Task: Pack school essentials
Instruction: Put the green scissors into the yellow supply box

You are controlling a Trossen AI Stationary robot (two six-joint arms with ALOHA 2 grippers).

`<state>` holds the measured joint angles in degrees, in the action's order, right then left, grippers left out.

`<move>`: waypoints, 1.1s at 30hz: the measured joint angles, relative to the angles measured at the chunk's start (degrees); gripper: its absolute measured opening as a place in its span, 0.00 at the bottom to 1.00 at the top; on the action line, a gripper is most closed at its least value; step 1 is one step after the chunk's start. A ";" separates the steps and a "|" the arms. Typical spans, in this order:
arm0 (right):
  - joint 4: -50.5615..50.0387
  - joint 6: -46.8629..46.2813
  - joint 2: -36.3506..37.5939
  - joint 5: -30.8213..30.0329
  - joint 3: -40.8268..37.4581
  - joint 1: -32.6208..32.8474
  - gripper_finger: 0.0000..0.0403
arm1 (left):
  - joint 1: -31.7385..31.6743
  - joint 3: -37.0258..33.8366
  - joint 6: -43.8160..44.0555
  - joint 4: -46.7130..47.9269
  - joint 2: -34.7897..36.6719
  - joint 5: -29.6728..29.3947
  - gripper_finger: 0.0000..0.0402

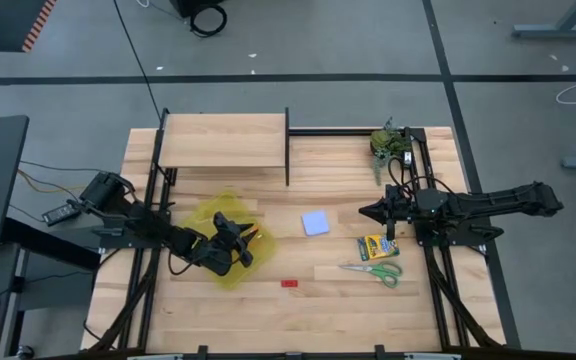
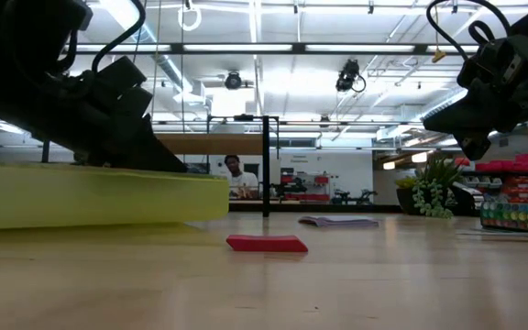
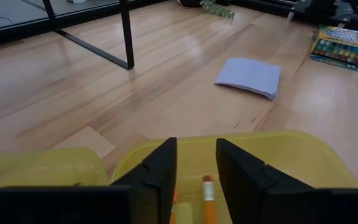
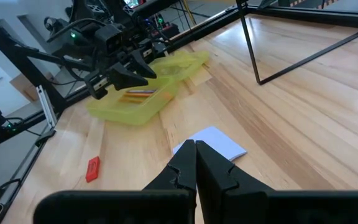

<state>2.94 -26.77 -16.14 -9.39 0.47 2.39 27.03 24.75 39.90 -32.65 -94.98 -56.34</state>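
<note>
Hovering over the yellow pouch, the left gripper has its fingers a little apart, holding nothing; orange pencils lie inside the pouch directly below them, long axis running along the gripper's own reach. The right gripper hangs above the table on the other side, fingers pressed together and empty. The pale blue note pad lies flat between the two grippers, just ahead of the right one's tips, which makes the right arm the nearer for it. The crayon box and green-handled scissors sit just beside each other under the right arm, scissors lengthwise across the table. The red eraser lies alone toward the front edge, near the pouch. Bare wood surrounds the pad and eraser, leaving open room; a black frame stands well behind.
</note>
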 joint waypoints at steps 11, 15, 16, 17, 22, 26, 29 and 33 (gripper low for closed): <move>0.00 0.00 0.00 0.00 0.00 0.00 0.02 | 0.00 0.00 0.44 -0.10 0.00 0.00 0.24; 0.00 -0.02 0.00 0.02 0.00 0.00 0.02 | 0.00 0.00 0.44 -0.19 0.00 0.00 0.23; 0.00 0.00 0.00 0.00 0.00 0.00 0.02 | 0.00 0.00 0.44 -0.19 0.00 0.00 0.23; 0.00 0.00 0.00 0.00 0.00 -0.02 0.02 | 0.00 0.00 0.44 -0.19 0.00 0.00 0.23; 0.00 0.00 0.00 0.00 0.00 0.00 0.02 | 0.00 0.00 0.44 -0.19 0.00 0.00 0.23; 0.00 0.00 0.00 0.00 0.00 0.00 0.02 | 0.00 0.00 0.44 -0.19 0.00 0.01 0.22; 0.00 0.00 0.00 0.00 0.00 0.00 0.02 | 0.00 0.00 0.44 -0.19 0.00 0.00 0.21; 0.00 0.00 0.00 0.00 0.00 0.00 0.02 | 0.00 0.00 0.44 -0.19 0.00 0.00 0.21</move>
<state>2.94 -26.76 -16.14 -9.39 0.47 2.39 27.03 24.75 40.34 -32.84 -94.98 -56.34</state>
